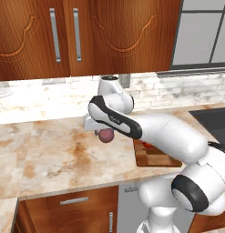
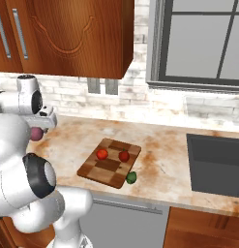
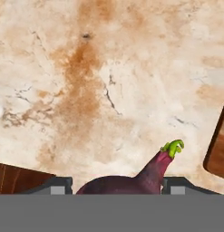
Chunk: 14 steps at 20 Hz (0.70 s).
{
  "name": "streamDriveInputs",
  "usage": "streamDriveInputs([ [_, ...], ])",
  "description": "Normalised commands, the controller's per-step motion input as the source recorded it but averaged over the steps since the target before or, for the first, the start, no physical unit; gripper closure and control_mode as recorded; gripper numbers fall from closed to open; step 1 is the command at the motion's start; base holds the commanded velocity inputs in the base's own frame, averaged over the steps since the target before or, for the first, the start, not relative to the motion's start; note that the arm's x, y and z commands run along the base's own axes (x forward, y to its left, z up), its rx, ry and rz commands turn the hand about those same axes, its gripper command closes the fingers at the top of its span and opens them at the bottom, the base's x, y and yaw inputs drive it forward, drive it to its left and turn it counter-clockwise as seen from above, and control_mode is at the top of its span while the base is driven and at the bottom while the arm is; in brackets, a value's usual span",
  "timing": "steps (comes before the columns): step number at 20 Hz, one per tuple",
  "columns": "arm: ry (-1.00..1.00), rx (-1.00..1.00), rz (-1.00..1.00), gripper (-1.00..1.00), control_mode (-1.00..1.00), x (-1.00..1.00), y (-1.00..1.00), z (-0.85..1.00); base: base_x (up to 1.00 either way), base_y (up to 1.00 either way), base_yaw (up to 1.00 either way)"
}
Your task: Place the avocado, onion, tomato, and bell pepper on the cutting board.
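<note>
I have the onion (image 3: 127,183) clamped between the tool (image 3: 117,186) fingers, lifted above the table (image 1: 54,154) so it can travel right to the cutting board (image 2: 109,167). There, tomato (image 2: 102,154) and bell pepper (image 2: 124,156) sit; avocado (image 2: 131,178) lies at its near edge.

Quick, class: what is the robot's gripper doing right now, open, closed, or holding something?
Gripper: closed on the onion, held above the counter.
</note>
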Motion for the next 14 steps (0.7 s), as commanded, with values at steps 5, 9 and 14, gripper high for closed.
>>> streamDriveInputs([
  [5, -0.12, -0.05, 0.00, 1.00, -1.00, -0.67, -0.66, 0.49, 0.00, 0.00, 0.00],
  [9, -0.10, -0.05, 0.00, 1.00, -1.00, -0.60, -0.67, 0.40, 0.00, 0.00, 0.00],
  [14, -0.11, -0.07, 0.00, 1.00, -1.00, -0.48, -0.74, 0.42, 0.00, 0.00, 0.00],
])
